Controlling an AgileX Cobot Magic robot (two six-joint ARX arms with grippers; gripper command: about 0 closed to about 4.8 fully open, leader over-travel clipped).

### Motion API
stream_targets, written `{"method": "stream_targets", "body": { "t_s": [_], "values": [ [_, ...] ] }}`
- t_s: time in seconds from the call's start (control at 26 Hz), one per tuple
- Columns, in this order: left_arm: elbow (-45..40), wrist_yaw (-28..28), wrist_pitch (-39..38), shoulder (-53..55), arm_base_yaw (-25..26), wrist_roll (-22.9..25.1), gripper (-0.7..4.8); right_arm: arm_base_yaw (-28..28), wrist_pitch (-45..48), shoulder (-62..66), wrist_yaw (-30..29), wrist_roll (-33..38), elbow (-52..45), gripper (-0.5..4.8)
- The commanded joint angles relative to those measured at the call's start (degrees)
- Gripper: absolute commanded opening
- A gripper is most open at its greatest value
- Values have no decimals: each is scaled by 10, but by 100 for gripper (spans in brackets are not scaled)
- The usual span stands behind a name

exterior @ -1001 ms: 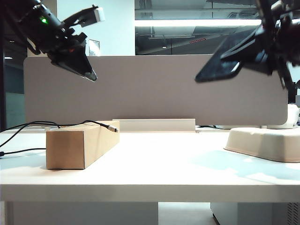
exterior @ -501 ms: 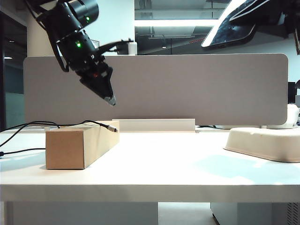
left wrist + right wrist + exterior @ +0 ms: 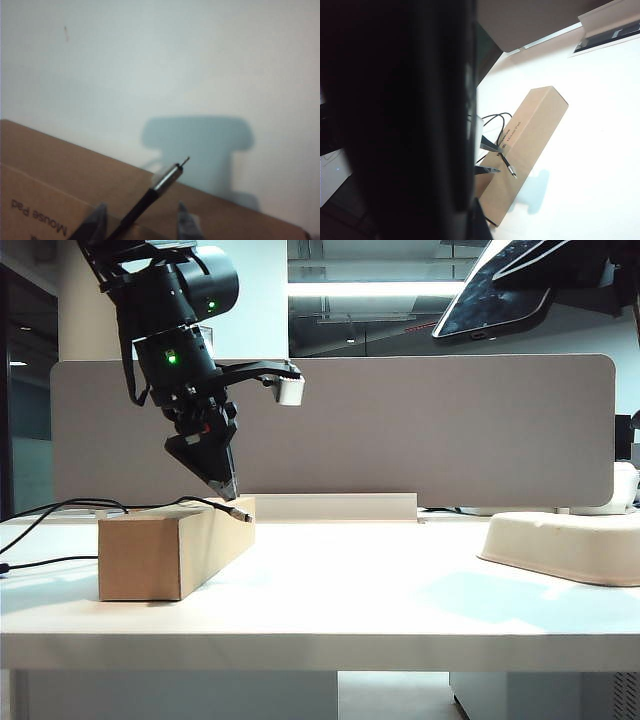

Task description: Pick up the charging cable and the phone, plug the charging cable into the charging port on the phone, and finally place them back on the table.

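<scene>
L gripper over cable, R gripper (phone)

The white surface carries a brown cardboard box on its left side and a beige moulded pulp tray at its right edge, the two well apart. A grey divider panel stands along its far edge. The black charging cable trails across the left part and up onto the box top.

an open-plan office: a white table backed by a grey fabric divider panel, long ceiling strip lights and glazed partitions behind, and a cardboard box printed "mouse pad" on the table.
</scene>
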Motion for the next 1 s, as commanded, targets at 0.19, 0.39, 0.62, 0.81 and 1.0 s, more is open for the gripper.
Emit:
{"method": "stream_targets", "body": {
  "t_s": [0.19,0.39,0.62,0.81,1.0],
  "values": [
    [0,-33,7,16,-16,75,193,0,22,-4,-16,-6,4,-9],
    [0,-43,25,30,-16,85,192,0,22,-4,-21,-6,4,-9],
    [0,-43,41,42,-17,84,192,0,22,-4,-25,-6,4,-8],
    [0,-43,36,54,-17,84,192,0,22,-4,-25,-15,4,-8],
    [0,-43,36,58,-17,84,125,0,22,-4,-24,-15,4,-9]
  ]
}}
